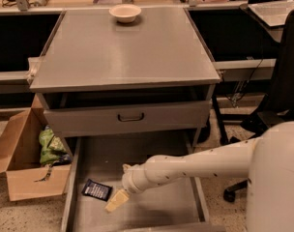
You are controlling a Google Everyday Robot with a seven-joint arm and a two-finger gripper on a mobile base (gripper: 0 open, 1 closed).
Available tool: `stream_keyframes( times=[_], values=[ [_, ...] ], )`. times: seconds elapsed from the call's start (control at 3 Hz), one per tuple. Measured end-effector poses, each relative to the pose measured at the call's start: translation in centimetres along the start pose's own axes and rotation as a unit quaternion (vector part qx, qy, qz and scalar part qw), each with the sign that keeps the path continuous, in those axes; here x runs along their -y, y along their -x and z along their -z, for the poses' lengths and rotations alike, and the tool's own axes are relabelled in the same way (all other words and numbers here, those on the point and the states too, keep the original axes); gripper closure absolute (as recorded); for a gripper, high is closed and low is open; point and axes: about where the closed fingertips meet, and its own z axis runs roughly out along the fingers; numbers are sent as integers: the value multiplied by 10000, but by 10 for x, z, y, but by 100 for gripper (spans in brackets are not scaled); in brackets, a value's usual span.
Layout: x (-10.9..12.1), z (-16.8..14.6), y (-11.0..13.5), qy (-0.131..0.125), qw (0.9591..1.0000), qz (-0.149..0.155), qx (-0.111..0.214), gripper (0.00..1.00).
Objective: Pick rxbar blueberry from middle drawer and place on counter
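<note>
The rxbar blueberry [96, 190], a small dark navy wrapper with white print, lies flat on the floor of the open middle drawer [161, 211], near its left wall. My gripper [116, 200] reaches down into the drawer on the white arm from the right and sits just right of the bar, low over the drawer floor, close to the bar's right edge. The grey counter [123, 52] is the top of the cabinet above.
A cream bowl [125, 12] stands at the back of the counter. The drawer front with a black handle [130, 117] hangs above the open drawer. An open cardboard box [21, 163] with a green bag [50, 146] sits left. An office chair [282, 105] stands right.
</note>
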Motion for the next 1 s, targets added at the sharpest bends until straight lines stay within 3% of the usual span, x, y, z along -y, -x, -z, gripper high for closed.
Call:
stream_keyframes(
  times=[0.33, 0.67, 1.0],
  values=[
    [6, -52, 12, 200, 9992, 43, 345, 0],
    [5, -83, 17, 351, 9979, 8, 548, 0],
    [3, -88, 18, 412, 9974, 19, 588, 0]
  ],
)
